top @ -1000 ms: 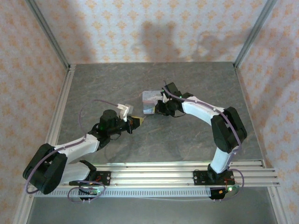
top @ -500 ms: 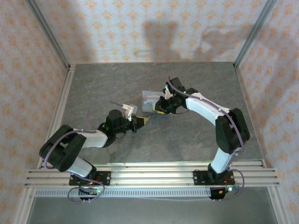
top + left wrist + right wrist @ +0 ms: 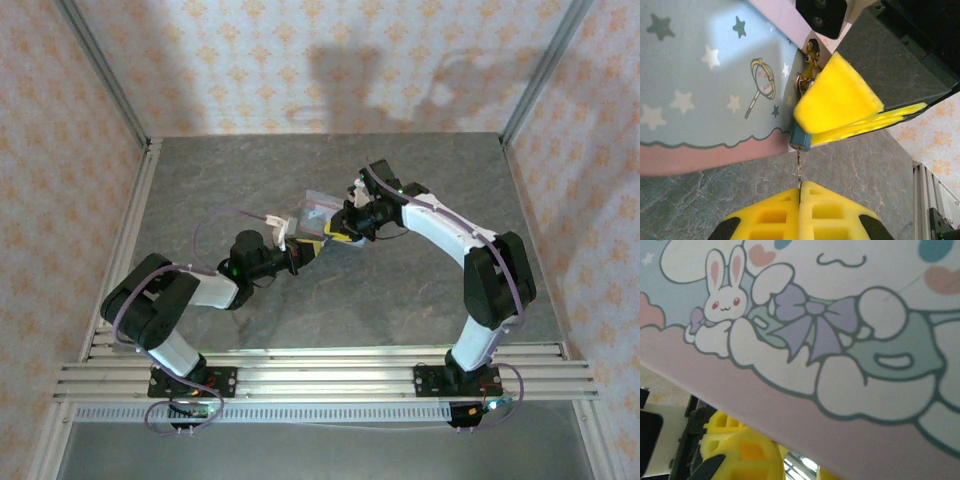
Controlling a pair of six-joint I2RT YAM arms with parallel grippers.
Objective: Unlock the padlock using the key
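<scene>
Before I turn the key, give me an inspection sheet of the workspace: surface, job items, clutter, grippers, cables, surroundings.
Surface: grey marbled table, no spills seen.
Job's things: tiny dark-blue padlock at the latch of a pale blue cartoon tin; the thin key reaches the padlock's end, depth not visible.
Clutter: nothing seen.
Grippers: left gripper shut on the key; right gripper closed at the padlock, apparently pinching it.
Cables: purple cable loops off the left arm, apart from the tin; another follows the right arm.
Surroundings: patterned walls, aluminium rails at the near edge.
</scene>
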